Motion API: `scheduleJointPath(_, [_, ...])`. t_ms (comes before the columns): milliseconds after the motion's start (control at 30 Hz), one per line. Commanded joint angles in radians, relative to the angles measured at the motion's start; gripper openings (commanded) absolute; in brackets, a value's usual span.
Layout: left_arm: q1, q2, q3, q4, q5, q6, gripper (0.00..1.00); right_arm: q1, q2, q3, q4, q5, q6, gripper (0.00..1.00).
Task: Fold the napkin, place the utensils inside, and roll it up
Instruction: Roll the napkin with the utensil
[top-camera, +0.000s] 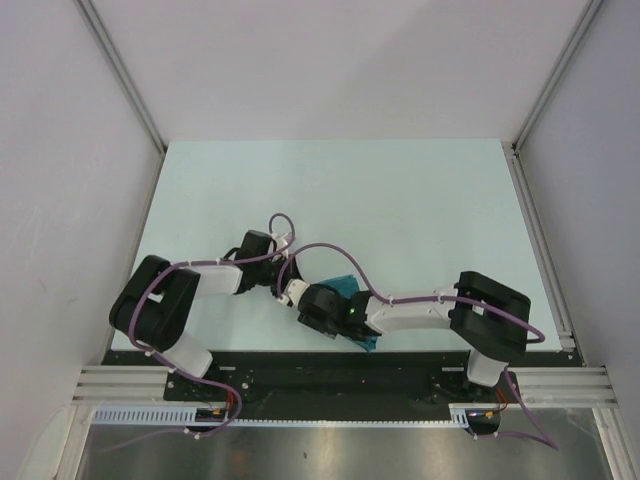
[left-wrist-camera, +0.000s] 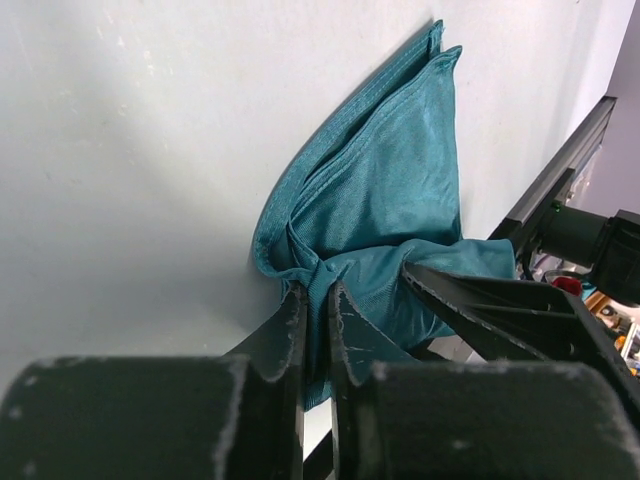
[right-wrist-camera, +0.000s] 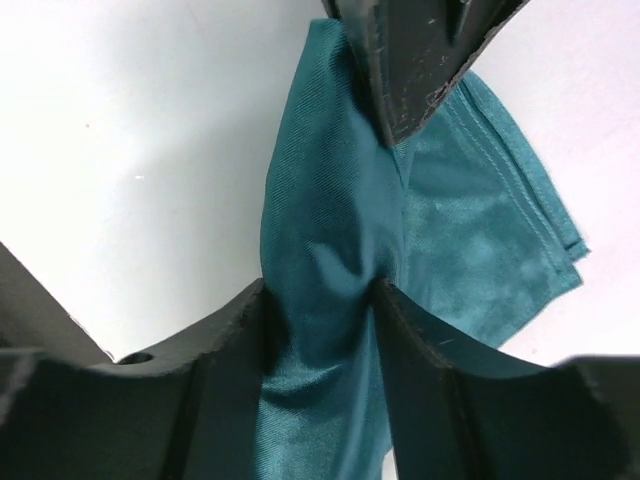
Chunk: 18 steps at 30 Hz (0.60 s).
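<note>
The teal napkin is bunched and lifted between my two grippers near the table's near edge, with a corner hanging at the front. My left gripper is shut on a gathered fold of the napkin; the rest of the cloth is folded and bunched close by. My right gripper is closing on a bunched part of the napkin, and the left fingers show just above it. In the top view the left gripper and right gripper are almost touching. No utensils are in view.
The pale table is bounded by white walls and metal rails at the sides. A black base strip runs along the near edge. The right gripper's finger crowds the left wrist view.
</note>
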Motion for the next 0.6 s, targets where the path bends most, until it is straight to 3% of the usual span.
scheduleJointPath(0, [0.003, -0.006, 0.016, 0.011, -0.022, 0.043, 0.26, -0.049, 0.033, -0.022, -0.038, -0.100, 0.034, 0.44])
scheduleJointPath(67, [0.004, -0.038, 0.020, 0.011, -0.042, 0.043, 0.42, -0.076, 0.022, -0.036, -0.041, -0.197, 0.043, 0.39])
scheduleJointPath(100, [0.006, -0.049, 0.023, 0.006, -0.074, 0.046, 0.56, -0.086, 0.001, -0.044, -0.035, -0.235, 0.048, 0.35])
scheduleJointPath(200, [0.018, -0.099, 0.026, -0.014, -0.137, 0.050, 0.70, -0.140, -0.046, -0.073, -0.012, -0.425, 0.067, 0.31])
scheduleJointPath(300, [0.033, -0.148, 0.009, -0.020, -0.180, 0.050, 0.75, -0.213, -0.077, -0.093, 0.007, -0.623, 0.103, 0.28])
scheduleJointPath(400, [0.041, -0.179, -0.021, 0.000, -0.210, 0.047, 0.77, -0.287, -0.076, -0.094, 0.014, -0.718, 0.117, 0.26])
scheduleJointPath(567, [0.039, -0.234, -0.090, 0.104, -0.153, 0.038, 0.77, -0.410, -0.021, -0.071, 0.014, -0.910, 0.128, 0.25])
